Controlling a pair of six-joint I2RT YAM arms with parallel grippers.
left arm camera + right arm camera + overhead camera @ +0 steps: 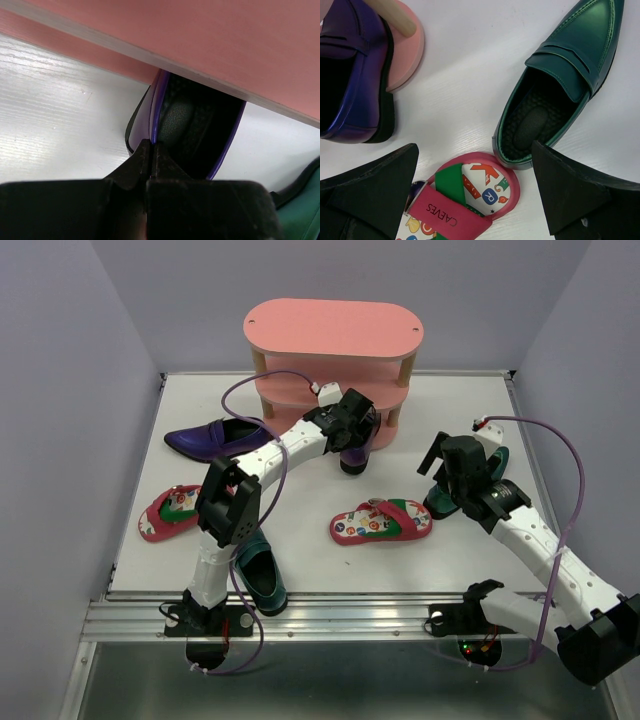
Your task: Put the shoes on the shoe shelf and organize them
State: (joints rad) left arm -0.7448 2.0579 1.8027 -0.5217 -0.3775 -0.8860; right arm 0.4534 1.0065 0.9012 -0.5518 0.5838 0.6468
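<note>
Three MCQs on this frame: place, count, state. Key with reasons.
1. Where is the purple loafer gripped by the left end effector, relative to the shelf? A) on top B) low, at its front C) far from it
2. How many red flip-flops lie on the table? A) one B) two C) three
3. Right end effector? A) open, empty B) shut, empty C) shut on a shoe
Key: 1 B, pink board overhangs it; 2 B, one left, one centre; 3 A, fingers apart, gripping nothing.
</note>
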